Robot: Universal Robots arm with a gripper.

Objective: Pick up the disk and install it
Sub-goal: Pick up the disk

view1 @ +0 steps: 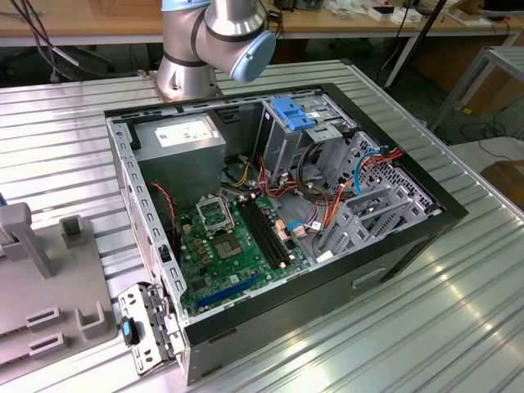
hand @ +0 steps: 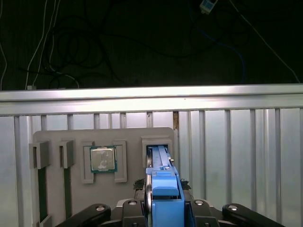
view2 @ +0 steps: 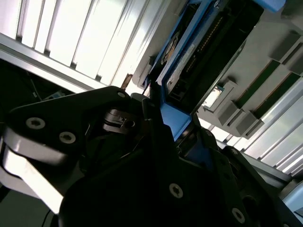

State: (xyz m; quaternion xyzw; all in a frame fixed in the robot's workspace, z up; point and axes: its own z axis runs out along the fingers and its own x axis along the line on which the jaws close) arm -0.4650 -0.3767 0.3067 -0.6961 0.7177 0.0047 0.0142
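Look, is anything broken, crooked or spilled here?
Nothing stands out. The open black metal computer case lies on its side, orange and red cables loose inside, nothing broken. In the first wrist view the tool grips the blue-framed flat rectangular disk, which stands straight in a slot of the grey plastic holder.

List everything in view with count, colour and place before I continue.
table: one, silver, slatted
fixture tray: one, grey, on the table
disk: one, dark with blue frame, upright in a tray slot
processor chip: one, silver, tray pocket beside the disk
computer case: one, black, on the table
power supply: one, grey, inside the case
motherboard: one, green, case floor
latch: one, blue, atop the drive cage
arm: one, grey and blue, beyond the case
end effector: one, black, at the disk's blue end
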